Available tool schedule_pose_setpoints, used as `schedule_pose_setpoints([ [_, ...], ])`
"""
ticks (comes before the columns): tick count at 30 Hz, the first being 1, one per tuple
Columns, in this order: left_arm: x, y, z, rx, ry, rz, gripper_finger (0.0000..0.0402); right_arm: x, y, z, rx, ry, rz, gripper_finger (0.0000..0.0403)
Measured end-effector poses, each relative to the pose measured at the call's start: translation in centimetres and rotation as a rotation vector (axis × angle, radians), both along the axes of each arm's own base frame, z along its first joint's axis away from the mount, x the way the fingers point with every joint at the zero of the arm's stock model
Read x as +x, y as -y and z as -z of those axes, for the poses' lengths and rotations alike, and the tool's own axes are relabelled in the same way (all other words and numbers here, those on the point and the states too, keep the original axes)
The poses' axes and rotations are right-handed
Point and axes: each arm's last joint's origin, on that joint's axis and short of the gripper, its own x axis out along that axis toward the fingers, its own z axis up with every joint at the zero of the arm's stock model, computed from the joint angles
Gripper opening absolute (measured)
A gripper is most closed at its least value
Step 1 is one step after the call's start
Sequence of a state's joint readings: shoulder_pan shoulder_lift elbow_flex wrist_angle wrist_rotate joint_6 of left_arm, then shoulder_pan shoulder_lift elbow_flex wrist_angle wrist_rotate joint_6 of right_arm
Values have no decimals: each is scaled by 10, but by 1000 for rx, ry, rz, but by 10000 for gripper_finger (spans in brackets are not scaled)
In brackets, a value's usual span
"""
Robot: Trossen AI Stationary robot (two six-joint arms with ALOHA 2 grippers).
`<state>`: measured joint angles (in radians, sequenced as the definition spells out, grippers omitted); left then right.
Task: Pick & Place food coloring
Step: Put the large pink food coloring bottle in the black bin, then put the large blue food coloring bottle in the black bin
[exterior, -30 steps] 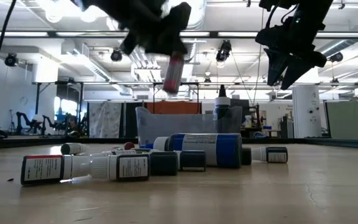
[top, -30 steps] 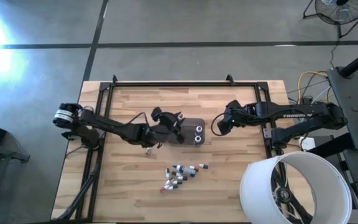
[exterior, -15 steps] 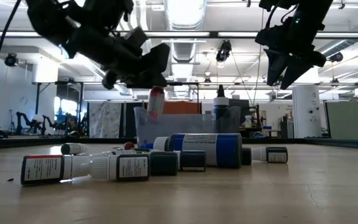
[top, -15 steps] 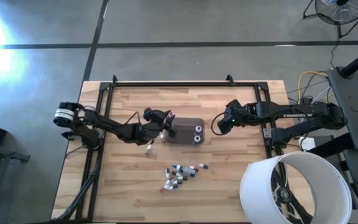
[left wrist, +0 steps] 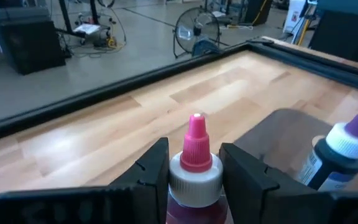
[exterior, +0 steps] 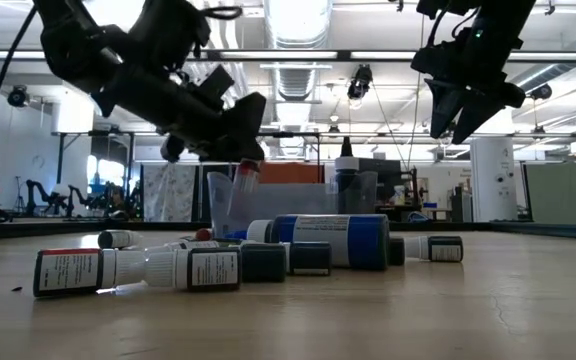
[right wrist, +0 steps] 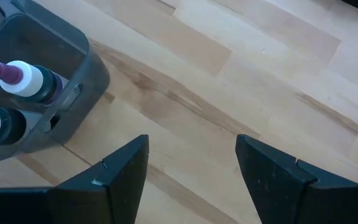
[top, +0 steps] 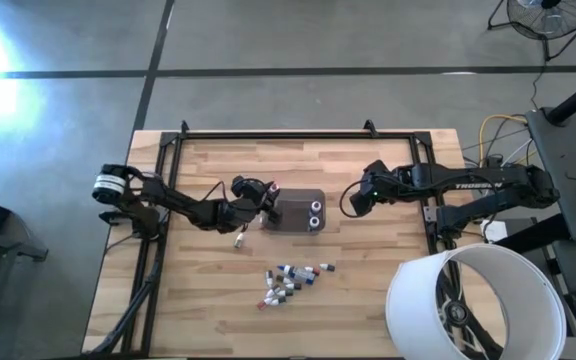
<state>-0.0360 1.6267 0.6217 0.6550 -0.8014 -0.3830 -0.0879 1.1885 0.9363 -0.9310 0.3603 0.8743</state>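
High view: two dark arms over one wooden table (top: 398,260), meeting from opposite sides at one small grey tray (top: 290,213) near the middle. Left gripper (top: 261,203) at the tray's left end, clenched around one red-bodied bottle (left wrist: 196,168) of food coloring, a finger pressed to each side of its white collar. Long axis of that held bottle across the fingers, pink nozzle pointing up and, seen from the low view, base down toward the tray; cannot tell whether already inside the wall or just above it. Two standing bottles (top: 315,207) upright at the tray's right end, side by side, dark bodies, white collars, purple tips pointing straight up. About a dozen loose bottles (top: 290,282) clustered on the table nearer the front edge, well apart from the tray, all lying on their sides, long axes pointing in various directions, caps white, red and dark; exact count not readable. Right gripper (top: 349,203) just beside the tray's right end, raised clear of the wood, fingers spread wide, grasping nothing.
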Motion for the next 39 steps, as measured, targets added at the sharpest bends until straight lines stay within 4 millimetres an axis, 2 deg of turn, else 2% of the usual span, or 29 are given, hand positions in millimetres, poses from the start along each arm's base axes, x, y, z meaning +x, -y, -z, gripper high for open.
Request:
schedule_pose_setpoints([
  [3,2,0,10,-3,-24,1,106,0,0,0,0,-1,-3,235],
  [8,4,1,12,-3,-21,3,116,0,0,0,-3,-7,-13,235],
  [22,-7,16,4,-39,-80,39,119,-1,0,1,-9,-15,-9,235],
  [31,-18,17,-15,-35,-100,50,120,-1,0,1,-9,-14,-9,235],
  [36,-29,27,-40,-42,-44,125,120,-1,0,1,7,-19,-32,235],
  [39,-42,38,-55,-47,-43,206,120,0,-3,2,49,-35,-117,235],
])
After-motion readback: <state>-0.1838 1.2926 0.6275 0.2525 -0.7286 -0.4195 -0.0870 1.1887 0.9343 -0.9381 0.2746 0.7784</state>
